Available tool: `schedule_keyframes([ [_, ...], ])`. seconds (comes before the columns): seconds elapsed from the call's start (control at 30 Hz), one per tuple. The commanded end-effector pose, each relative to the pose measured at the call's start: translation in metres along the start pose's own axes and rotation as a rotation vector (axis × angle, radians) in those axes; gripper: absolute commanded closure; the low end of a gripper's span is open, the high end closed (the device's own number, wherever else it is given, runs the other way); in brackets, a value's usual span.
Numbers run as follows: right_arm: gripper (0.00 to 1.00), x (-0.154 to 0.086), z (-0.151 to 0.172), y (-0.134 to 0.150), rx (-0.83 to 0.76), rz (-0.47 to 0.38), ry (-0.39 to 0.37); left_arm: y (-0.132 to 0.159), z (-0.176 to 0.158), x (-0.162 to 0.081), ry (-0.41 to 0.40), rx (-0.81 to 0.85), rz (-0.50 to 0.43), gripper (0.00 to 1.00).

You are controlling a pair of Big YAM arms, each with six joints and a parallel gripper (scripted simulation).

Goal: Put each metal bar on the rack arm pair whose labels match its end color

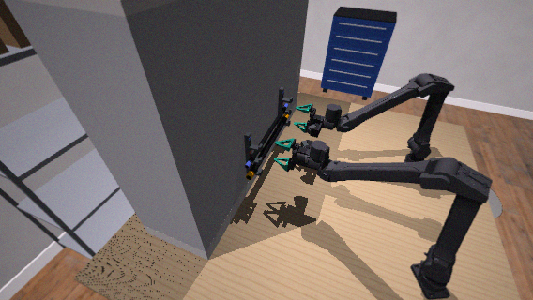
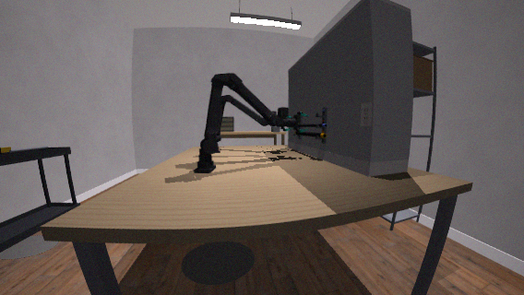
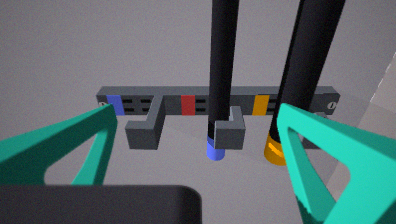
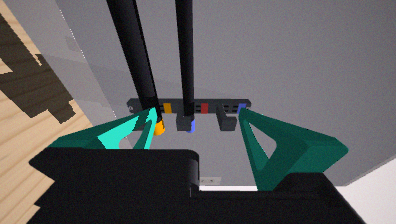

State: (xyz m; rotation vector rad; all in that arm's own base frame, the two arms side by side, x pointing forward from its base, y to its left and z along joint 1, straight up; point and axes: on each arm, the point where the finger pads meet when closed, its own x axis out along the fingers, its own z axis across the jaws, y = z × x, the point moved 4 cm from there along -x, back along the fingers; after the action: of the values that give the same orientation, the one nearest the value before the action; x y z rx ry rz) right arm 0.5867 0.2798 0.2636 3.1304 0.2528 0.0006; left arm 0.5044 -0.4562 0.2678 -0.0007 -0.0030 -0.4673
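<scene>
The rack (image 1: 267,136) hangs on the grey wall, and both bars lie on it. In the left wrist view the upright shows a blue label (image 3: 116,105), a red label (image 3: 188,105) and an orange label (image 3: 261,105). The blue-ended bar (image 3: 222,65) lies on the middle arm (image 3: 228,134), under the red label. The orange-ended bar (image 3: 307,60) lies on the lowest arm, by the orange label. The top arm (image 3: 145,127), under the blue label, is empty. My left gripper (image 1: 283,153) is open and empty a short way off the rack's near end. My right gripper (image 1: 302,117) is open and empty off the far end. Both bars also show in the right wrist view (image 4: 185,55).
The tall grey wall block (image 1: 188,94) stands on the wooden table close in front of both grippers. A blue drawer cabinet (image 1: 358,49) stands on the floor behind. Metal shelving (image 2: 424,92) stands behind the wall block. A low dark rack (image 2: 32,184) stands beside the table.
</scene>
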Motion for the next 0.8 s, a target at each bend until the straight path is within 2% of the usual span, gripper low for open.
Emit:
schedule_keyframes([
  [0.0,0.00,0.010,-0.051,0.003,0.042,0.005,0.083,0.004,0.059,0.015,-0.092,-0.042,0.010,0.00],
  [0.43,0.00,0.010,-0.052,0.003,0.043,0.005,0.083,0.004,0.057,0.016,-0.091,-0.042,0.010,0.00],
  [0.77,0.00,0.009,-0.068,0.003,0.043,0.005,0.083,0.004,0.072,0.016,-0.090,-0.042,0.010,0.00],
])
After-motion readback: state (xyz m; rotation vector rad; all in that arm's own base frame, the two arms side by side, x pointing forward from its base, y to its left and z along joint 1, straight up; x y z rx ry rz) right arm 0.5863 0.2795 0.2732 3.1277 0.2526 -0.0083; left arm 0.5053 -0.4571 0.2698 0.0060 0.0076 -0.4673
